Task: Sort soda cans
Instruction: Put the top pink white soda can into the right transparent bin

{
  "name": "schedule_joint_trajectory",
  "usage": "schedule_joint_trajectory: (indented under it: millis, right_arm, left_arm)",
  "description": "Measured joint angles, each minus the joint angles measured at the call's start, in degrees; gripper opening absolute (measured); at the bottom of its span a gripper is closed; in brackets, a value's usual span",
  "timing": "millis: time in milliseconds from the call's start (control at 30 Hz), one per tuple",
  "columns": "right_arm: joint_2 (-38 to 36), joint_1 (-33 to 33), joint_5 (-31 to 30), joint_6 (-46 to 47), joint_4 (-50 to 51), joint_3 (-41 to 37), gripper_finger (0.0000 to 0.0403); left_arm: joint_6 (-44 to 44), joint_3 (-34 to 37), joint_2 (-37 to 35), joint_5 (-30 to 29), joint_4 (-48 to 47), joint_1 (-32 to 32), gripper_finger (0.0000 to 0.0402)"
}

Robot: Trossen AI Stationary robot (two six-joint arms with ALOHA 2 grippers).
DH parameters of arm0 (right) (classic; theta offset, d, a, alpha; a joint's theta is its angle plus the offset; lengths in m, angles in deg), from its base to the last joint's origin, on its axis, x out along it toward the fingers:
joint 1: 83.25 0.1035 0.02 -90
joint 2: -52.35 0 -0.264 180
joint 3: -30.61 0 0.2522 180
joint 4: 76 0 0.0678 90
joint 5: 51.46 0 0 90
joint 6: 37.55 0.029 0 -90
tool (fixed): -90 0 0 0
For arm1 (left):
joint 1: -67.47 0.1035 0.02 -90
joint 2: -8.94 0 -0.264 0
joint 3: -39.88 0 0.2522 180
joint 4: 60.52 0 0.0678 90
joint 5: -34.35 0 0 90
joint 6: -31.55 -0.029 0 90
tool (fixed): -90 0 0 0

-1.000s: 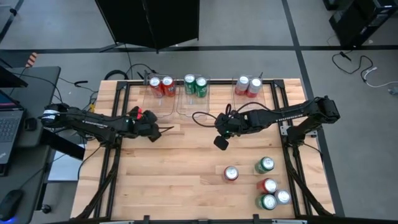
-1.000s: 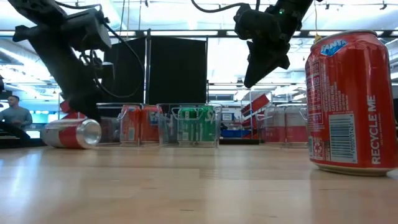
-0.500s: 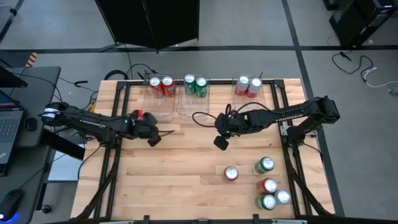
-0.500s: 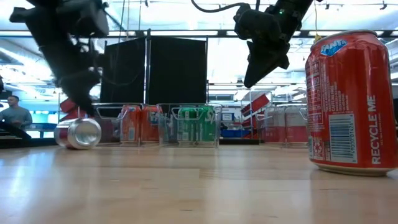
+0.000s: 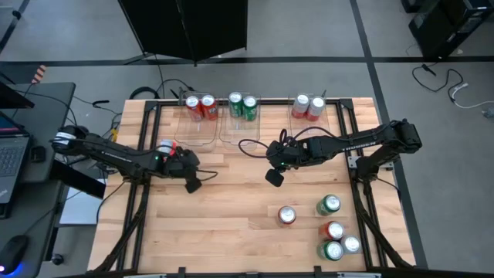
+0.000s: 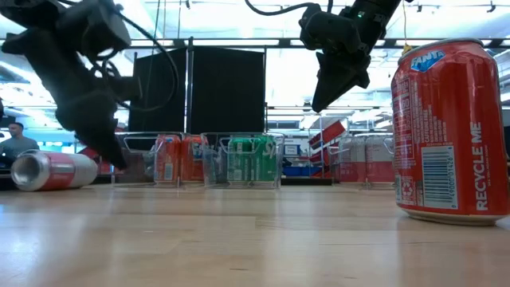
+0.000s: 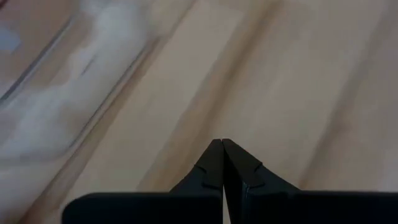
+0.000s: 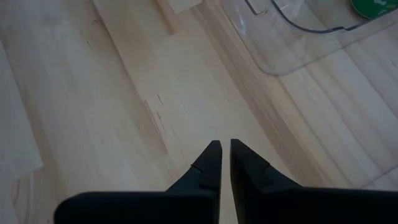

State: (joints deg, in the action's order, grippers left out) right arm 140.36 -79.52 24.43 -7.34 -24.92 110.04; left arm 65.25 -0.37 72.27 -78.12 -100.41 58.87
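Observation:
A red soda can (image 5: 164, 147) lies on its side at the table's left (image 6: 52, 170), beside my left arm. My left gripper (image 5: 194, 185) is shut and points down at bare wood (image 7: 222, 144), nearer the front edge than the can and apart from it. My right gripper (image 5: 273, 177) hangs shut above the table's middle (image 6: 323, 100) over bare wood (image 8: 224, 146). Three clear bins at the far edge hold upright cans: red (image 5: 201, 106), green (image 5: 242, 105) and silver-white (image 5: 308, 106). Several more cans (image 5: 332, 230) stand at the near right.
In the low view a red can (image 6: 450, 131) stands close to the camera at the right. Black frame rails (image 5: 147, 193) run along both sides of the table. Bare wood lies between the two grippers and toward the near left.
My left gripper has swung toward the table's near edge and tipped further down, staying shut. The red can on its side has rolled and turned toward the table's left edge, its silver end now facing the low camera more from the left.

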Motion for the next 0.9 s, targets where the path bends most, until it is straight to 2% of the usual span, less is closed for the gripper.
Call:
schedule_joint_trajectory:
  millis: [67,167,333,567,633,767,900]
  right_arm:
    - [0.0,0.0,0.0,0.0,0.0,0.0,0.002]
    - [0.0,0.0,0.0,0.0,0.0,0.0,0.002]
    - [0.0,0.2,0.0,0.0,0.0,0.0,0.002]
    - [0.0,1.2,0.1,0.0,-0.1,0.0,0.0027]
    - [0.0,1.4,0.1,0.0,-0.5,0.0,0.0029]
    - [0.0,1.7,0.3,0.0,-1.7,0.0,0.0028]
    - [0.0,1.8,0.3,-0.3,-1.8,0.0,0.0028]
  left_arm:
    - [-2.0,-0.3,0.0,0.6,1.4,-1.1,0.0]
    - [-1.8,-3.5,0.0,-0.8,-1.3,-2.1,0.0]
    - [4.8,-8.9,0.0,-5.1,-12.1,-2.1,0.0]
    - [6.2,-12.9,0.0,-5.3,-25.0,-1.7,0.0014]
    - [10.3,-13.8,0.0,-6.8,-30.6,-0.9,0.0019]
    - [19.1,-14.5,0.0,-13.7,-42.1,1.4,0.002]
    - [24.2,-13.9,-0.1,-15.2,-47.6,4.8,0.002]
